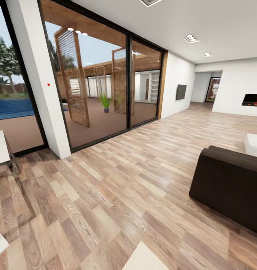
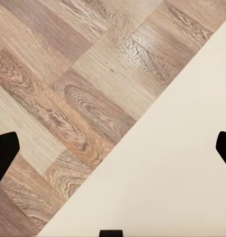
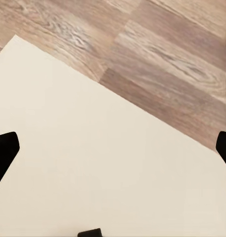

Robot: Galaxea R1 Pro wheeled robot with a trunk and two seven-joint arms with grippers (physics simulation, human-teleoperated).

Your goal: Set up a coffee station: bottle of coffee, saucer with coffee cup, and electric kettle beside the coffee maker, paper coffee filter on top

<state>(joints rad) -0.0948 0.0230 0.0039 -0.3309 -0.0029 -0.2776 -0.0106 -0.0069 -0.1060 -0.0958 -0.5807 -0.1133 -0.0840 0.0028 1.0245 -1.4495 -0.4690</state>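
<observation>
Head view, living area; no coffee-station item, countertop or shelf among what is visible, so the robot is judged to be in transit.

Wood-plank floor (image 1: 117, 187): fills near and middle ground, open ahead.
Glass sliding wall (image 1: 102, 82): far left, patio with a potted plant (image 1: 105, 102) beyond.
White pillar (image 1: 38, 75): left, between panes.
Dark sofa (image 1: 229, 187): near right, the main obstacle to any turn that way.
Cream panel (image 1: 143, 258): near bottom edge, the corner of a tabletop or similar flat surface by the look of it.
Fireplace (image 1: 253, 100): far right wall.
Wall screen (image 1: 181, 92): far, small.

Left gripper (image 2: 113, 148): fingers spread wide, black tips at the frame edges, nothing held; floor and cream panel below.
Right gripper (image 3: 113, 148): likewise wide open and empty.

Handling, judged from the task alone: cup, saucer and glass kettle fragile; take the kettle by its handle, the jar round its body; the paper filter is flimsy and needs a light pinch.
</observation>
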